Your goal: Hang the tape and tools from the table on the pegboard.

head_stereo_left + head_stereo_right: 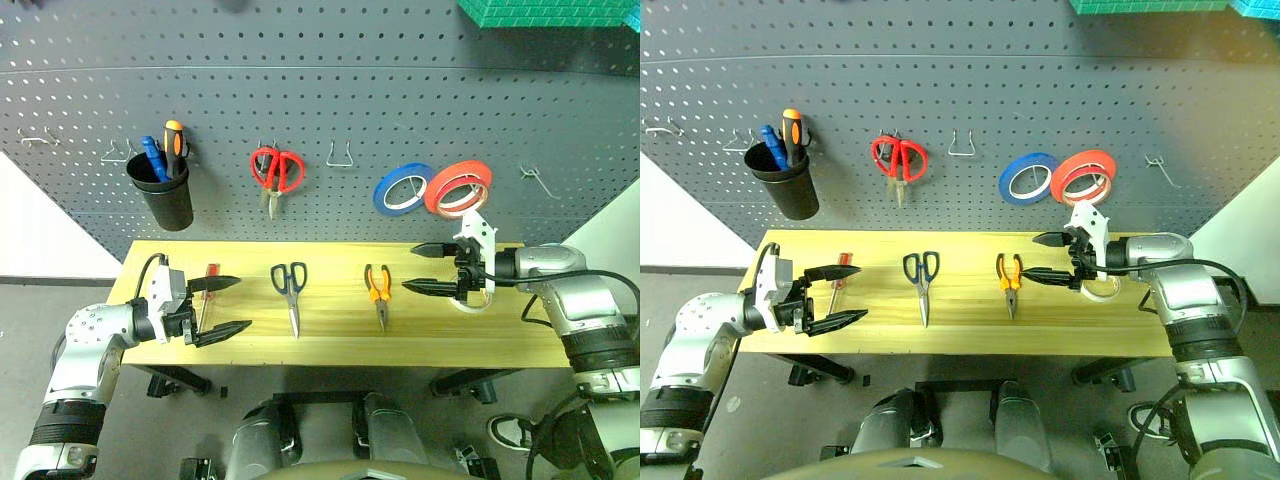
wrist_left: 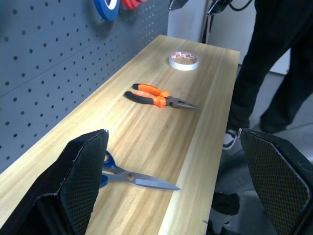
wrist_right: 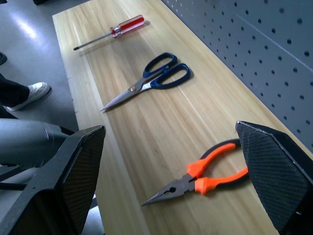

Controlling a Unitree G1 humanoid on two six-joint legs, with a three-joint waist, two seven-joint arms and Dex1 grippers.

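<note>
On the table [image 1: 330, 345], left of the dark-handled scissors [image 1: 290, 290], the left gripper [image 1: 222, 307] hangs wide open and empty beside the red-handled screwdriver [image 1: 211, 275], partly hidden behind its fingers: light, rigid, best pinched at the handle. Scissors and, to their right, pliers [image 1: 378, 290] look stiff, slippery steel; their handle loops suit hooks. Farthest right, the right gripper [image 1: 426, 268], open and empty, masks the light tape ring [image 2: 184, 60].
</note>
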